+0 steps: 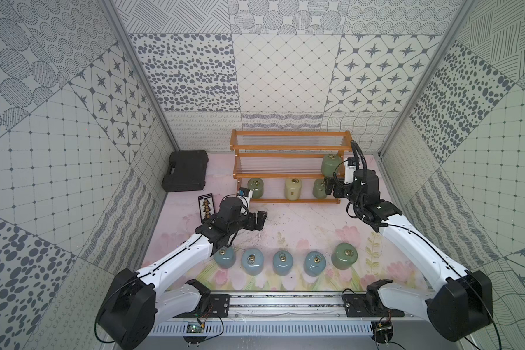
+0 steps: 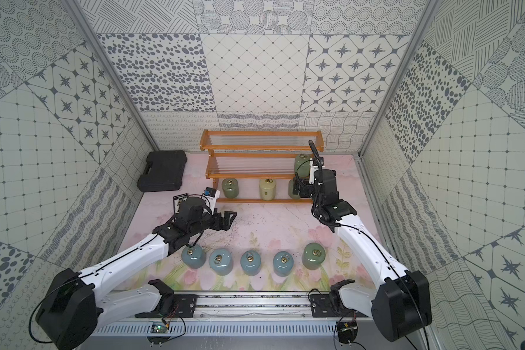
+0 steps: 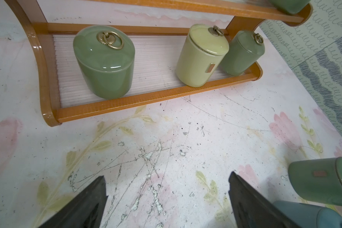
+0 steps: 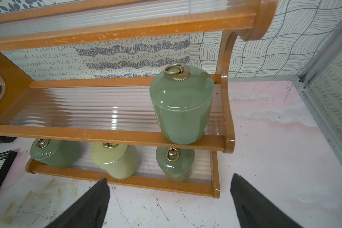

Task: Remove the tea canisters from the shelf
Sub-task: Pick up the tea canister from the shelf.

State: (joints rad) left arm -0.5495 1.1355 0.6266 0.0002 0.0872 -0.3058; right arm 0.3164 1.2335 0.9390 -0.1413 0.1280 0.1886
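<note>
Reach straight ahead with nearer, wide-open right claw (image 4: 169, 178) for upright sage canister (image 4: 181, 106) on shelf's (image 4: 107, 136) middle tier; leave equally open left claw (image 3: 167, 174).

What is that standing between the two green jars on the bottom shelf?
A cream jar, upright on the shelf's bottom tier, between the green jars. The left wrist view shows it best; both top views show it too.

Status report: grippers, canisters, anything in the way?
Left gripper, right gripper open, empty. Four canisters on shelf, five on table. Nothing blocking.
</note>
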